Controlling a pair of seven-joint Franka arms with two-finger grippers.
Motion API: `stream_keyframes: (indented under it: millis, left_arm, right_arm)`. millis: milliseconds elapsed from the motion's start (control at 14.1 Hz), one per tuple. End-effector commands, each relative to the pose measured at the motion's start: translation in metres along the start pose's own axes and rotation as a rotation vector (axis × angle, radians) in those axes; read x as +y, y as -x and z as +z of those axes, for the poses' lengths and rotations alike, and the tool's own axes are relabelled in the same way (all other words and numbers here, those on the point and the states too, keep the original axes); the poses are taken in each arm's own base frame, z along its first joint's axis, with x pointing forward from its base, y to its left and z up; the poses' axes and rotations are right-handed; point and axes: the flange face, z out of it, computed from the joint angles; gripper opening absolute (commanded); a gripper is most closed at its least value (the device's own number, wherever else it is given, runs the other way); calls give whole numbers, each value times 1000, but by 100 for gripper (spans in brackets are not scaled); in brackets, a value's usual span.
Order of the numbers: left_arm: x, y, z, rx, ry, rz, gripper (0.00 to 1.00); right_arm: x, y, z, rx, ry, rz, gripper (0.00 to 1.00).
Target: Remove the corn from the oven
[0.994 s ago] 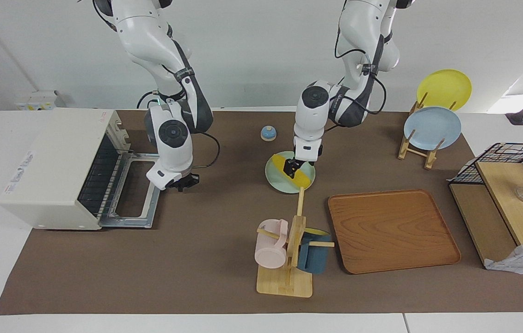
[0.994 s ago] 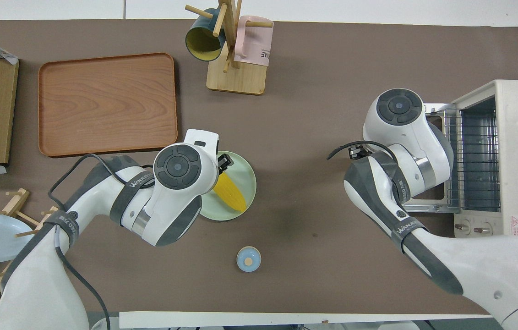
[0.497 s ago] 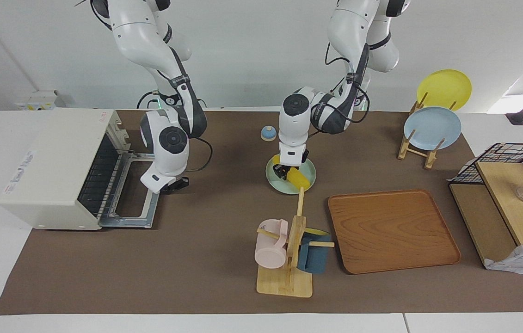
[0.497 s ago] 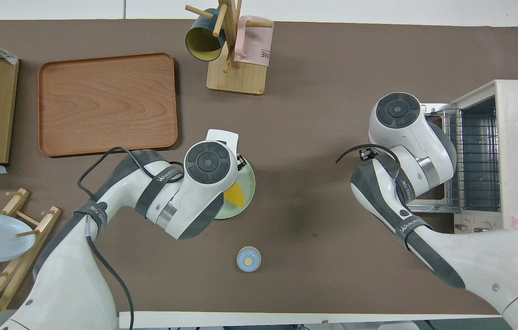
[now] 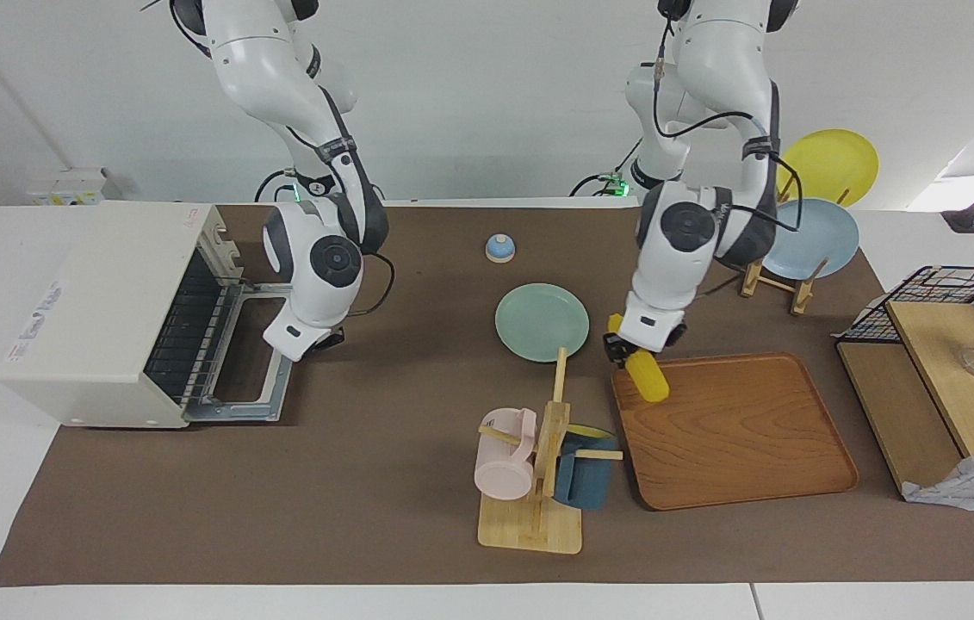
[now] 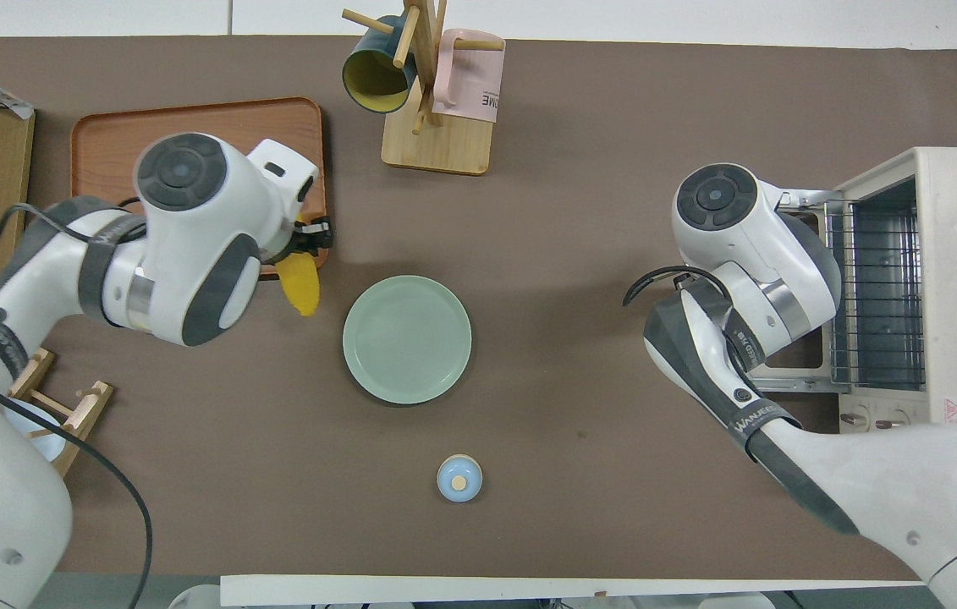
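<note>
Already out of the oven (image 5: 99, 310): the corn (image 5: 648, 376) is pinched in the left end effector (image 5: 629, 351), airborne over the wooden tray (image 5: 736, 430) corner at about 4 o'clock from the green plate (image 5: 541, 321). Carry step, I'd judge; next is lower and release. Right end effector (image 5: 320, 341) waits over the open oven door (image 5: 252, 362), fingers unreadable.

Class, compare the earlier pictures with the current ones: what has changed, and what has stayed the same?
The left gripper, shut on the corn, lifted it off the green plate and carried it over the wooden tray's edge. The plate is now bare. The right gripper waits over the oven's open door; the mug rack is unmoved.
</note>
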Motion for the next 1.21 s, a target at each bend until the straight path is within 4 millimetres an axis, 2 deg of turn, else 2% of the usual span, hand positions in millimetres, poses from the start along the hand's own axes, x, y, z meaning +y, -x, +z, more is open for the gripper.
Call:
stream_keyframes:
  millis: [0, 71, 142, 284, 355, 426, 497, 568, 639, 710, 781, 852, 923, 994, 1065, 1135]
  left_arm:
    - [-25, -50, 19, 52, 1, 132, 3]
    - [-35, -68, 21, 61, -3, 144, 3]
    - [-44, -77, 26, 67, -4, 159, 7]
    - [-60, -86, 28, 85, -2, 153, 15]
    - [-60, -85, 28, 82, 1, 154, 30]
    - [-56, -80, 31, 66, -2, 156, 90]
    - [-57, -78, 25, 53, -7, 153, 100]
    - [-60, -74, 3, 19, -13, 147, 100]
    - [-71, -68, -32, 12, -12, 141, 100]
    - [-84, -60, -75, 18, -8, 129, 100]
    - [-102, -49, -110, -5, -8, 105, 100]
    - [-112, -34, -151, -27, -6, 95, 100]
    - [-125, -15, -187, -72, -3, 77, 100]
    - [-157, 9, -225, -137, -10, 44, 100]
    - [-168, 31, -257, -147, -2, 83, 100]
    - [-175, 42, -274, -135, 7, 132, 100]
  right_arm:
    - [40, -4, -24, -9, 34, -62, 0]
    - [56, 2, -31, -13, 34, -71, 0]
    - [80, 12, -42, -3, 23, -75, 1]
    - [126, 30, -47, 4, -34, -97, 3]
    - [144, 37, -48, 14, -79, -103, 5]
    - [158, 44, -48, 19, -101, -93, 5]
    - [166, 49, -48, 12, -110, -84, 6]
    - [173, 54, -47, 1, -118, -73, 7]
    - [176, 58, -52, 9, -132, -60, 9]
    - [178, 62, -59, 23, -155, -46, 14]
    - [179, 66, -66, 24, -166, -49, 23]
    - [183, 69, -75, 30, -184, -41, 43]
    - [191, 74, -86, 40, -204, -18, 74]
    - [199, 78, -100, 63, -257, 13, 100]
    - [207, 82, -122, 91, -308, 40, 100]
    - [213, 85, -140, 101, -344, 54, 100]
